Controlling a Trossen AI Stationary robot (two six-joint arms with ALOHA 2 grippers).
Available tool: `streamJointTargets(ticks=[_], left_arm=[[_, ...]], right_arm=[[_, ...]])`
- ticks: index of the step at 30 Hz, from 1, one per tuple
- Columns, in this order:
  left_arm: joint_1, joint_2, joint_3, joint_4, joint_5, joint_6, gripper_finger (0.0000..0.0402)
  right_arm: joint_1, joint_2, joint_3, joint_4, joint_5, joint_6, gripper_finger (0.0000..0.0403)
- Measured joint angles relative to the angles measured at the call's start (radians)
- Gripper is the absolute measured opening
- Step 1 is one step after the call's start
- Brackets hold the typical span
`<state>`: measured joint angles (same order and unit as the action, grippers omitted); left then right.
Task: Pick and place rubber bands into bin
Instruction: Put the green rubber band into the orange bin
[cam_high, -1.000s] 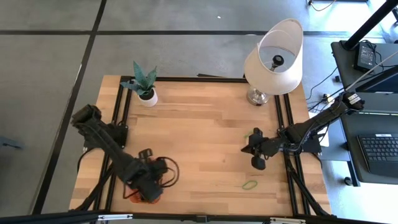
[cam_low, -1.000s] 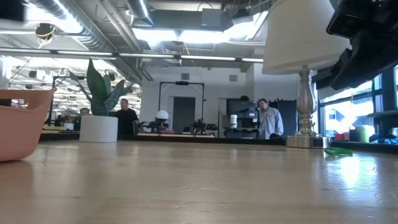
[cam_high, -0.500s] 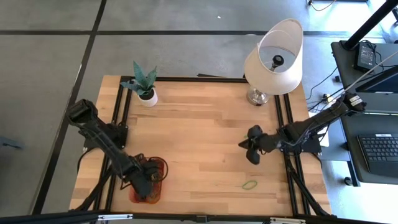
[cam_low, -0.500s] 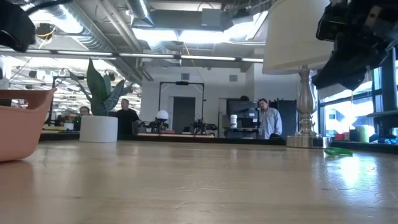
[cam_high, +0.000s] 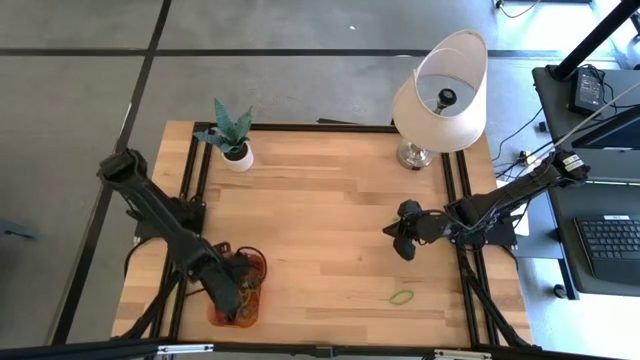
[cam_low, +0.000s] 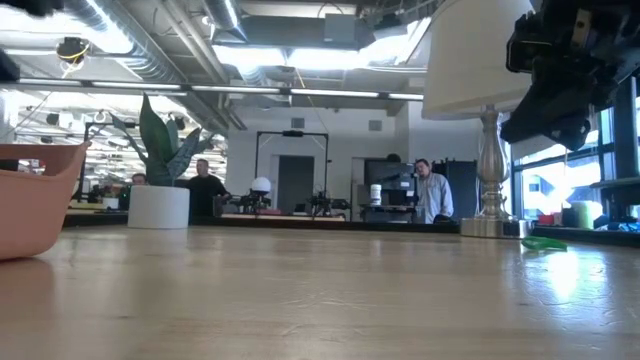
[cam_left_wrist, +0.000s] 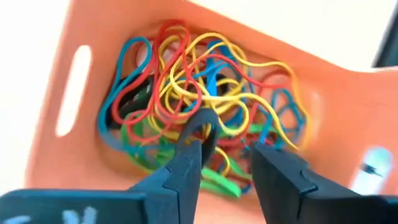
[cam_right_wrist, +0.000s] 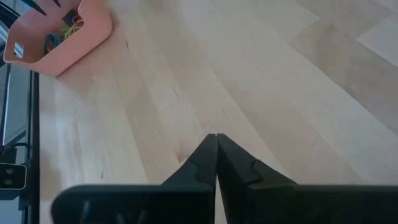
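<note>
The orange bin sits at the table's near left and holds a heap of rubber bands in red, yellow, blue and green. My left gripper hangs open over the heap, pointing down into the bin. One green rubber band lies flat on the wood near the right front. My right gripper hovers shut above the table's right middle, with bare wood beneath its fingers. The bin also shows in the low view and the right wrist view. My left gripper comes from above into the bin. A dark rubber band's loop curls at the tip of one finger; I cannot tell whether it touches that finger. The band lies on the heap.
A white pot with a green plant stands at the far left and a lamp with a white shade at the far right. Black rails run along the table's left and right sides. People stand in the room behind.
My left arm has swung its elbow toward the table's left edge while its gripper stayed over the bin, uncovering more of the bin's rim. My right gripper has drifted a little toward the table's left and far edges, still shut.
</note>
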<state>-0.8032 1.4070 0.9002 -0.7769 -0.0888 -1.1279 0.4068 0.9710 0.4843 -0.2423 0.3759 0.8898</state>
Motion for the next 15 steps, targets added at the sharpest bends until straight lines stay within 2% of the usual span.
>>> streamJointTargets(ticks=[5,8,11,15], left_arm=[[0.000,-0.139,0.010,-0.053,-0.003,0.000,0.0138],[0.000,-0.207,0.010,-0.055,-0.044,-0.004,0.0136],[0.000,-0.252,0.011,-0.054,-0.145,-0.008,0.0129],[0.000,-0.275,0.011,-0.050,-0.287,0.030,0.0117]], right_arm=[[0.000,0.000,0.000,0.000,-0.003,-0.001,0.0011],[0.000,0.000,0.000,-0.001,-0.003,-0.006,0.0011],[0.000,0.000,0.000,-0.002,-0.002,-0.040,0.0011],[0.000,0.000,0.000,-0.003,-0.003,-0.167,0.0011]])
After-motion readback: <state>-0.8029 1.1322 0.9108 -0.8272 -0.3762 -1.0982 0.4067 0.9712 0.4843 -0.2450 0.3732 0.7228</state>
